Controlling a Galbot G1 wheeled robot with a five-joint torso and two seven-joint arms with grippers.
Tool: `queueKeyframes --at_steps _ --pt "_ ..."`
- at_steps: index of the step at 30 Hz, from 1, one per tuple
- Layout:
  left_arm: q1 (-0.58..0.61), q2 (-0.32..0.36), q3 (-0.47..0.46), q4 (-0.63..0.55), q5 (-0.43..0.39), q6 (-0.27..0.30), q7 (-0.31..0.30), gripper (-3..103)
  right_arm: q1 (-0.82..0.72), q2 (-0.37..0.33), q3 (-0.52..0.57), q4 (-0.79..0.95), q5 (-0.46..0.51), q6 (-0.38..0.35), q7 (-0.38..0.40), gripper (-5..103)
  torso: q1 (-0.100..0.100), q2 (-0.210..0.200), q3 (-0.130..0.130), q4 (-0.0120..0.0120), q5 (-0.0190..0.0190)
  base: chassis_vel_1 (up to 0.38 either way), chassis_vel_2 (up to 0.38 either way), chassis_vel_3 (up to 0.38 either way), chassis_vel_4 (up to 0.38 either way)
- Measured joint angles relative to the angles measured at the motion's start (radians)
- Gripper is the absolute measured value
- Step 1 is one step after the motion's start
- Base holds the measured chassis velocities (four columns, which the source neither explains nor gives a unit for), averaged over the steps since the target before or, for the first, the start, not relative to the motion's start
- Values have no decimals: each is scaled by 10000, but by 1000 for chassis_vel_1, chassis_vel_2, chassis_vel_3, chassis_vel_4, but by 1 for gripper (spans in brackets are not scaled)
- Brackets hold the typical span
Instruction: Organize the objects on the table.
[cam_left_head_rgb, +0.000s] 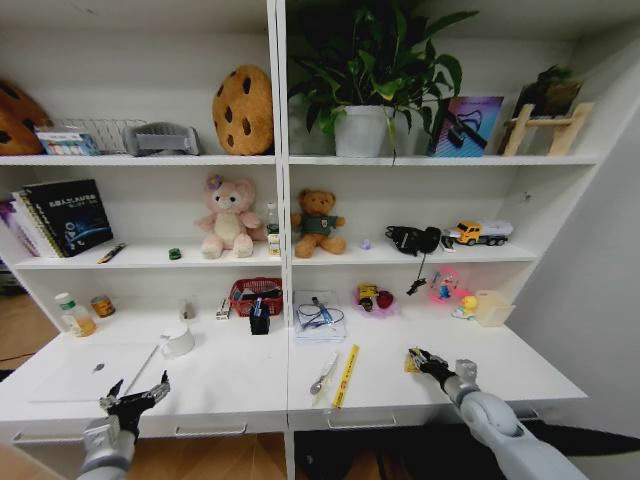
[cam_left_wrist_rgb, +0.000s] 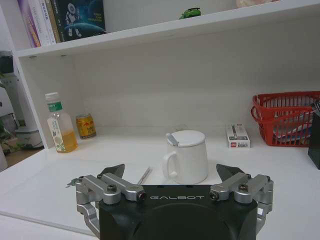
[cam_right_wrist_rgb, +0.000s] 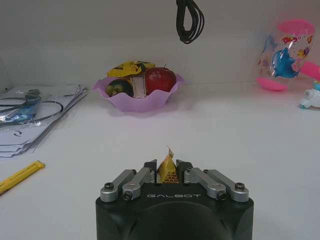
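Currently right gripper (cam_right_wrist_rgb: 167, 169) clamps a yellow packet (cam_right_wrist_rgb: 168, 172) above the counter (cam_left_head_rgb: 420, 385); left gripper (cam_left_wrist_rgb: 170, 175) spread wide facing mug (cam_left_wrist_rgb: 187, 156).

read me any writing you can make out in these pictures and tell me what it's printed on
"GALBOT": on the left claw body.
"GALBOT": on the right claw body, shut on a yellow packet.
Black book cover, white box label, bottle label, gold can: too small to read.
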Motion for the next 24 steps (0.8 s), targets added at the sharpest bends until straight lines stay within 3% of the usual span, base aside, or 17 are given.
queueKeyframes --at_steps 2,4,7,24 --pt "6 4 0 -4 0 0 -1 100 -85 0 59 31 -1 13 -10 12 0 0 0 0 0 0 0 0 0" --pt "12 5 -1 -7 1 0 -2 100 -99 0 69 40 -1 15 -10 12 0 0 0 0 0 0 0 0 0" --pt "15 4 -2 -18 4 0 -5 100 -141 5 104 99 11 32 -11 1 0 0 0 0 1 0 0 0 0" --pt "28 40 4 -76 31 13 -10 100 748 -5 463 253 -224 959 -80 0 -1 0 0 0 0 0 0 0 0"
